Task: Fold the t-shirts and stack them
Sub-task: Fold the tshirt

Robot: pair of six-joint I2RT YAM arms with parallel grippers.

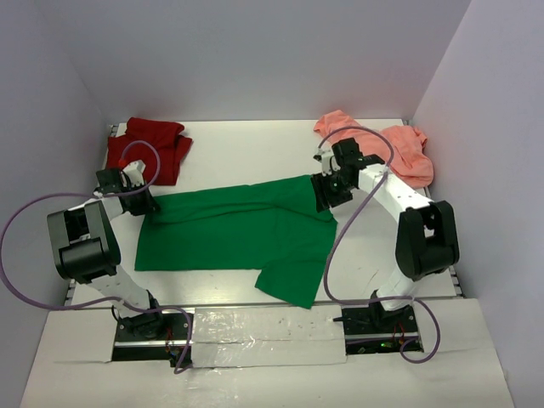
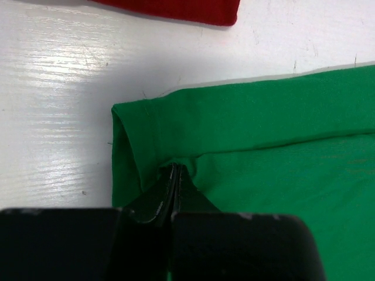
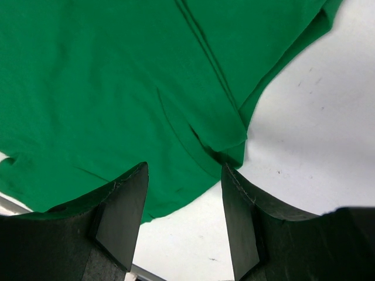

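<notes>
Three shirts lie on the white table (image 1: 255, 140) in the top view. The green shirt (image 1: 246, 234) is spread across the middle, the red shirt (image 1: 149, 149) is bunched at ten o'clock, and the pink shirt (image 1: 395, 153) is heaped at two o'clock. The left gripper (image 1: 146, 204) meets the green shirt's ten o'clock corner, and the right gripper (image 1: 327, 194) hangs over its two o'clock corner. From up here we cannot tell how either pair of fingers stands. Bare table shows between the green shirt and both other shirts, and along twelve o'clock.

The left wrist view settles the first. The left gripper (image 2: 174, 175) is clenched on a small ridge of the green shirt (image 2: 281, 146), just inside its folded bottom hem at nine o'clock. The red shirt's hem (image 2: 181, 9) shows at twelve o'clock, well apart across bare table (image 2: 58, 117).

The right wrist view settles the second. The right gripper (image 3: 183, 170) is spread wide and grasps nothing. The green shirt (image 3: 105, 76) fills the view from nine to one o'clock, with a seamed corner between the fingers. Bare table (image 3: 316, 117) lies open from two to five o'clock.
</notes>
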